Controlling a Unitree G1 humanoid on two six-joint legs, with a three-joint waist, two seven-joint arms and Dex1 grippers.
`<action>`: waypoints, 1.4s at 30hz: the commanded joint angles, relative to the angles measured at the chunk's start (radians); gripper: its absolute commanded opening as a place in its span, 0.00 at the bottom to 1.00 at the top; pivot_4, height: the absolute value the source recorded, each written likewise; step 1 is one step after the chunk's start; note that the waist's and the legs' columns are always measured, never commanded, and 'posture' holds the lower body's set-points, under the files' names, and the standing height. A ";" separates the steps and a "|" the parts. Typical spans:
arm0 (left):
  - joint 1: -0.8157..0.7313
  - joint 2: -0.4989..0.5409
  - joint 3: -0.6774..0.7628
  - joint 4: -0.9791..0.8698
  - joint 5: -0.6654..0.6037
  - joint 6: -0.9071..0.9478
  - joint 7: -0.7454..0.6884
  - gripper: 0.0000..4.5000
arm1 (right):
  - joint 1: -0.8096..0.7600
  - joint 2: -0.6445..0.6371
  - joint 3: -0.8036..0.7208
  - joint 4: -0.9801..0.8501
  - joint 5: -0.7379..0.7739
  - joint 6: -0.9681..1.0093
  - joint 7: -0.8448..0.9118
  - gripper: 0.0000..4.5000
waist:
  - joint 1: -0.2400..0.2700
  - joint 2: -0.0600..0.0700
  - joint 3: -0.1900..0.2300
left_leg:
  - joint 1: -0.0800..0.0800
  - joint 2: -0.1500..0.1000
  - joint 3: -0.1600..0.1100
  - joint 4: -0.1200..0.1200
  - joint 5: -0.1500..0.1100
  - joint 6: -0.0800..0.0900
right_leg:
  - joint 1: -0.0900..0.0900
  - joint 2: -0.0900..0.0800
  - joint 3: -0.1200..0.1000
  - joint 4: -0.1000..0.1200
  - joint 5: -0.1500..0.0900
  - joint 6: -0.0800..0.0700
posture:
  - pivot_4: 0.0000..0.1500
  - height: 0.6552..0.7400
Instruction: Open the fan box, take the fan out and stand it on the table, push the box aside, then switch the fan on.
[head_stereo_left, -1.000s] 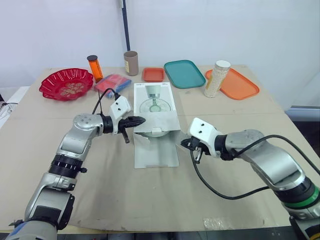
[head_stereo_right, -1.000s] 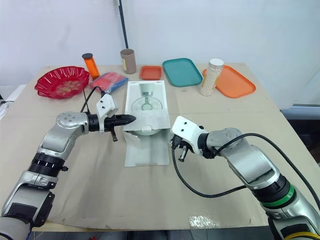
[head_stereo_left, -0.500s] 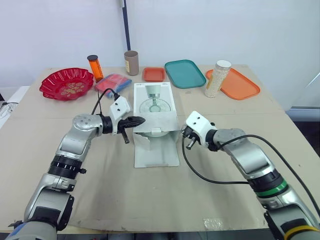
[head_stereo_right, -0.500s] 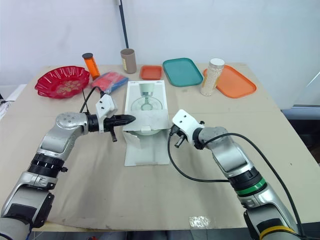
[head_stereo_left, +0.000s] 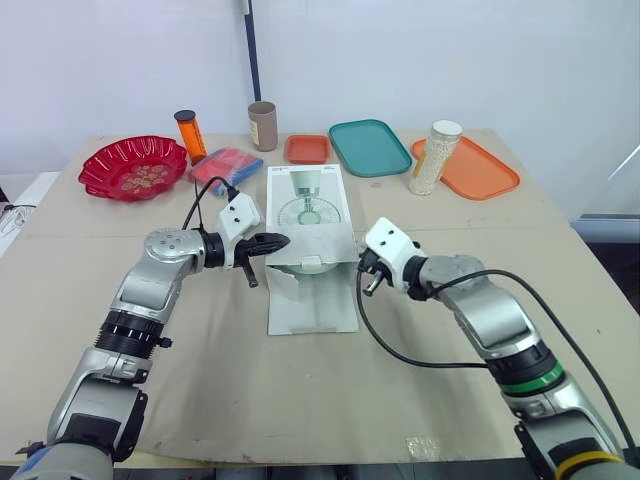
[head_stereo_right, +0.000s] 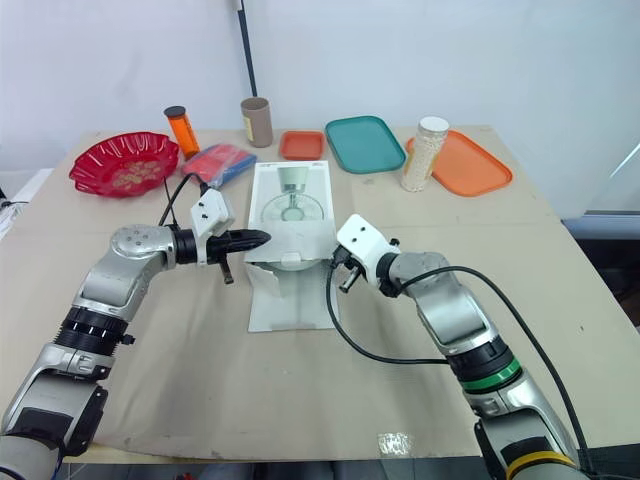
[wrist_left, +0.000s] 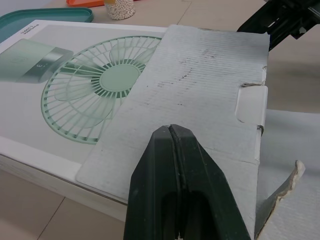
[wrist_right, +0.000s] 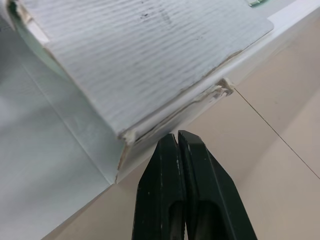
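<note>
The white fan box (head_stereo_left: 310, 205), printed with a green fan, lies flat mid-table. One grey flap (wrist_left: 200, 100) is folded back over its top. A long white flap (head_stereo_left: 312, 300) lies on the table towards me. My left gripper (head_stereo_left: 278, 241) is shut with nothing in it, and its tip is at the left edge of the folded flap. My right gripper (head_stereo_left: 366, 281) is shut and empty too. Its fingers (wrist_right: 180, 185) point at the box's near right corner (wrist_right: 220, 90), very close to it. The fan is still inside, its pale green edge showing at the open near end.
Along the far side stand a red bowl (head_stereo_left: 133, 168), an orange bottle (head_stereo_left: 189, 135), a blue and red packet (head_stereo_left: 227, 165), a brown cup (head_stereo_left: 262, 125), a small orange tray (head_stereo_left: 306, 149), a teal tray (head_stereo_left: 368, 147), a jar (head_stereo_left: 435, 157) and an orange tray (head_stereo_left: 470, 168).
My right gripper has moved left and away from me, up to the box's near right corner. The left gripper and the box have stayed where they were.
</note>
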 joint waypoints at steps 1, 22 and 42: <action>0.021 0.008 -0.017 0.007 0.019 0.013 -0.009 0.00 | 0.028 -0.048 -0.019 -0.079 0.008 -0.005 0.052 0.01 | 0.000 0.000 0.000 | 0.000 0.000 0.000 0.000 0.000 0.000 | 0.000 0.000 0.000 0.000 0.000 0.000 | 1.00 1.00; 0.045 0.042 0.001 -0.046 0.010 0.039 -0.004 0.00 | -0.152 0.072 -0.162 -0.033 0.205 0.134 0.048 0.01 | 0.000 0.000 0.000 | 0.002 0.001 0.001 -0.001 0.000 0.000 | 0.001 0.000 0.000 0.000 0.000 -0.001 | 1.00 1.00; 0.069 0.129 -0.074 -0.297 -0.007 0.104 -0.113 0.00 | -0.110 0.098 -0.067 0.101 0.083 -0.027 0.035 0.01 | -0.001 0.000 0.000 | 0.001 0.001 0.002 -0.001 0.000 0.000 | -0.001 0.000 0.001 0.000 0.000 -0.001 | 1.00 1.00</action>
